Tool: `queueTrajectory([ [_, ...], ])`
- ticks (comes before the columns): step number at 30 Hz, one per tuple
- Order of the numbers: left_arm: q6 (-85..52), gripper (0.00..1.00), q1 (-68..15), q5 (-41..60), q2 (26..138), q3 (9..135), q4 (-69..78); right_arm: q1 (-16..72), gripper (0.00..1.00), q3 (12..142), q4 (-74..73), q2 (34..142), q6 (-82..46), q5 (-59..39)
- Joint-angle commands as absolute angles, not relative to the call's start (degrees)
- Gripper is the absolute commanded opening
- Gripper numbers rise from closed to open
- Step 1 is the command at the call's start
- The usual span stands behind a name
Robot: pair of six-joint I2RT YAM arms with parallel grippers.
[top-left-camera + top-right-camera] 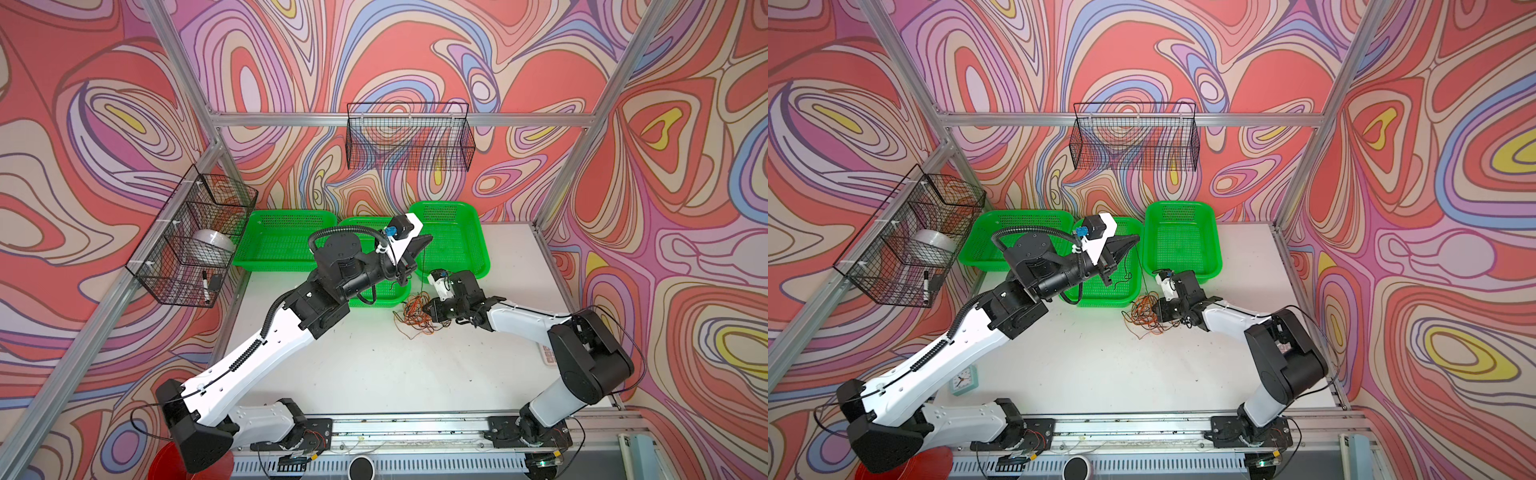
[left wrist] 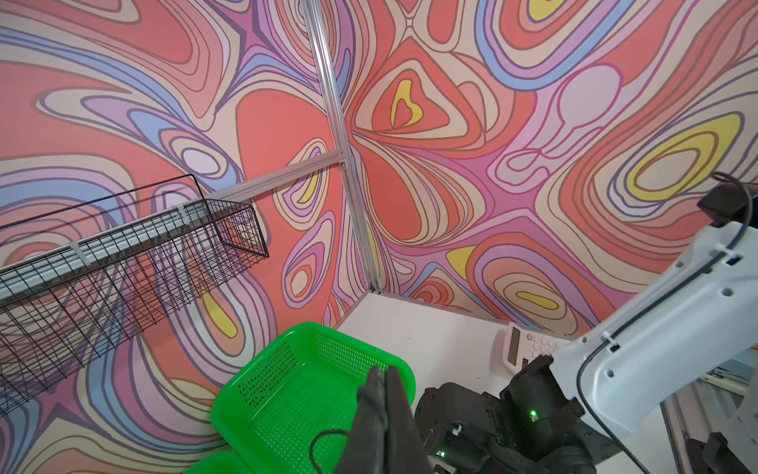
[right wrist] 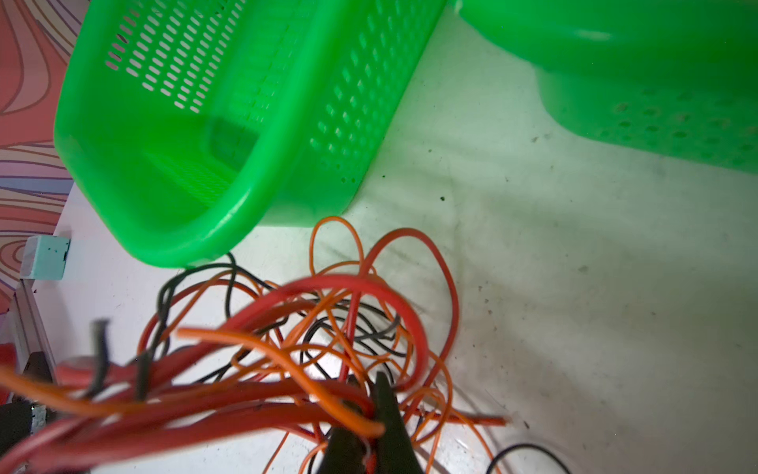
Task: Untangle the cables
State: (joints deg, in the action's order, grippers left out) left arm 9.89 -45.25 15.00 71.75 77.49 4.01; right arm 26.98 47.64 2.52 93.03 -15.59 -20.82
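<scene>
Step in hand: drawing one strand out of the knot, with both arms on it.

Left gripper (image 1: 1133,240) hangs high over the middle green basket (image 1: 1100,293) at the far edge of the tabletop (image 1: 374,365). Its fingers (image 2: 383,394) are pressed flat together, pinching the black cable (image 1: 423,270). That strand is the only part with a clear axis. It runs almost straight from the fingertips down toward the near edge and into the heap. A small slack loop hangs beside the gripper.

The rest of the cables (image 1: 415,312), red, orange and black, lie in a loose heap on the tabletop. The heap is just in front of the middle basket's near corner, near the right green basket (image 1: 453,237). It is about mid-width and closer to the far edge. It is roughly round with no real long axis. A few loose ends trail toward the near edge.

Right gripper (image 1: 429,311) sits low at the heap's right side, jaws clamped on red and orange strands (image 3: 328,328). How many strands it holds, can't tell.

Next move, judged: the right gripper pins the heap while the left pulls the black strand up and away. It should go slowly. Likely risks are the whole heap dragging along or a crossing cinching tight. If it snags, regrip closer to the crossing.
</scene>
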Motion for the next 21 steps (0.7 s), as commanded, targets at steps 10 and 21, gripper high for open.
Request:
queueTrajectory([
  [10,10.7,0.0,-44.9,17.2,72.6,83.8,5.5,22.8,0.32,46.8,13.5,86.9,-14.3,-16.7],
  [21,7.5,0.0,-44.9,19.7,74.9,82.1,8.1,24.0,0.67,42.5,9.0,66.4,-3.8,-21.5],
])
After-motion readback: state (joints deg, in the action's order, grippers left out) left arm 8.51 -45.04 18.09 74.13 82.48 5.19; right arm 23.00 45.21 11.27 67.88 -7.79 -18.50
